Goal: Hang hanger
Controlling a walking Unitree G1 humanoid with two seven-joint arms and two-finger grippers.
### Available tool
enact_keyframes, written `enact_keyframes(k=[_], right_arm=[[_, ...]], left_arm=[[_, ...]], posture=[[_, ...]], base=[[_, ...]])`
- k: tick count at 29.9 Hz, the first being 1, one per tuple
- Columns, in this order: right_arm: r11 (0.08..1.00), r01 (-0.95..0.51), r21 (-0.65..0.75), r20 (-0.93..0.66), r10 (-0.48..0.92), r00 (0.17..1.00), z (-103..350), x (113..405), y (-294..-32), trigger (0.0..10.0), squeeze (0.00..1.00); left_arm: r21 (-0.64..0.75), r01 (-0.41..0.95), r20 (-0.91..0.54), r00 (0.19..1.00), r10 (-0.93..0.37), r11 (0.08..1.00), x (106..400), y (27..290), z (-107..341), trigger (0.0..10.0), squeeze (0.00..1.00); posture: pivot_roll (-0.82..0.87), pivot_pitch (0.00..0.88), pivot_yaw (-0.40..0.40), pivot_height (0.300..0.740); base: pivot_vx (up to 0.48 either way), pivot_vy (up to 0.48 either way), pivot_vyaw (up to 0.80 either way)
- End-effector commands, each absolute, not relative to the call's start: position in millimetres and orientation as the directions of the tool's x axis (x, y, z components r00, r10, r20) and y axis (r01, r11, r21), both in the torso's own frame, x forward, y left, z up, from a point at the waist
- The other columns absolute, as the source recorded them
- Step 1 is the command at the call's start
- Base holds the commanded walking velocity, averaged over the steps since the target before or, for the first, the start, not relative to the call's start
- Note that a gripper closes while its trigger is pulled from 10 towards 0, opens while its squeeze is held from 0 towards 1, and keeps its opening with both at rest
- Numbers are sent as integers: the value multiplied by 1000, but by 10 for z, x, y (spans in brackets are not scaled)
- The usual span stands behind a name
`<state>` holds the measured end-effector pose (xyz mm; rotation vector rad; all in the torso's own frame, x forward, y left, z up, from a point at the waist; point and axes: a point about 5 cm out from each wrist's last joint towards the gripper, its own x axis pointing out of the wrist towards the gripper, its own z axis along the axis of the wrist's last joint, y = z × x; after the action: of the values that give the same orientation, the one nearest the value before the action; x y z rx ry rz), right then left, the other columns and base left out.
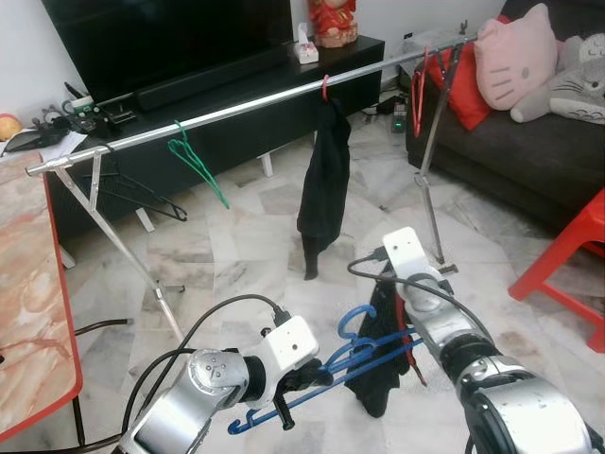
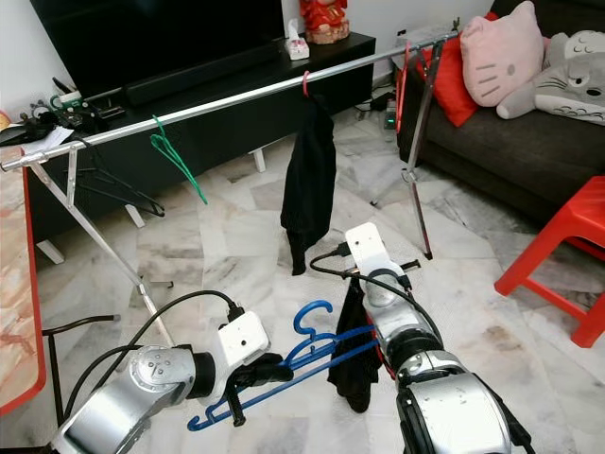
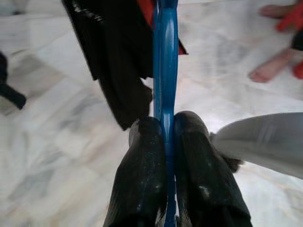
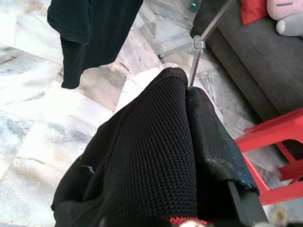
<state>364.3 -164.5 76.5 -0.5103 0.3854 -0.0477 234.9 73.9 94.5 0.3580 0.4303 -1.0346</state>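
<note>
A blue hanger (image 1: pixel 352 352) is held low over the marble floor, hook up. My left gripper (image 1: pixel 317 376) is shut on its upper, sloping arm, and the left wrist view shows the blue bar (image 3: pixel 164 71) pinched between both fingers (image 3: pixel 142 156). My right gripper (image 1: pixel 389 301) is shut on a black garment (image 1: pixel 378 374) that hangs against the blue hanger; a thin red trim shows in the cloth. Black knit cloth (image 4: pixel 151 156) covers one finger in the right wrist view. The silver rail (image 1: pixel 246 107) runs across ahead, well above both grippers.
On the rail hang a green hanger (image 1: pixel 194 161), a black garment on a red hook (image 1: pixel 324 180) and a red hanger (image 1: pixel 419 90). A sofa (image 1: pixel 510 161) and red chair (image 1: pixel 572 274) stand right, a red-edged table (image 1: pixel 38 312) left. Bare feet (image 3: pixel 270 71) are nearby.
</note>
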Motion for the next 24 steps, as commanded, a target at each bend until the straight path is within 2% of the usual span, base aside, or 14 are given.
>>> enact_keyframes(k=[1, 4, 8, 11, 14, 17, 24], right_arm=[[883, -58, -465, -300, -96, 949, 919, 3735, -1516, 10000, 0], [886, -86, -456, -307, -66, 950, 906, 3728, -1446, 10000, 0], [887, -95, -451, -314, -59, 948, 891, 3720, -1439, 10000, 0], [887, -123, -446, -328, -34, 944, 870, 3709, -1416, 10000, 0], [884, -127, -450, -332, -33, 943, 863, 3704, -1428, 10000, 0], [876, -121, -468, -337, -50, 940, 849, 3696, -1497, 10000, 0], [873, -99, -478, -336, -78, 938, 856, 3698, -1592, 10000, 0]], left_arm=[[131, 845, -498, 509, -703, 519, 2435, 793, 968, 10000, 0], [166, 764, -472, 616, -630, 623, 2531, 804, 955, 10000, 0], [178, 724, -454, 661, -598, 666, 2572, 812, 957, 10000, 0], [199, 634, -405, 748, -527, 747, 2648, 845, 996, 10000, 0], [187, 633, -407, 746, -527, 751, 2635, 842, 999, 10000, 0], [177, 694, -450, 687, -570, 698, 2532, 818, 957, 10000, 0], [189, 738, -504, 639, -581, 648, 2427, 874, 896, 10000, 0]], posture=[[-112, 0, 72, 740], [-110, 0, 69, 740], [-112, 0, 70, 740], [-113, 0, 71, 740], [-113, 0, 71, 740], [-110, 0, 69, 740], [-104, 0, 66, 740]], base=[[0, 0, 0], [0, 0, 0], [0, 0, 0], [0, 0, 0], [0, 0, 0], [0, 0, 0], [0, 0, 0]])
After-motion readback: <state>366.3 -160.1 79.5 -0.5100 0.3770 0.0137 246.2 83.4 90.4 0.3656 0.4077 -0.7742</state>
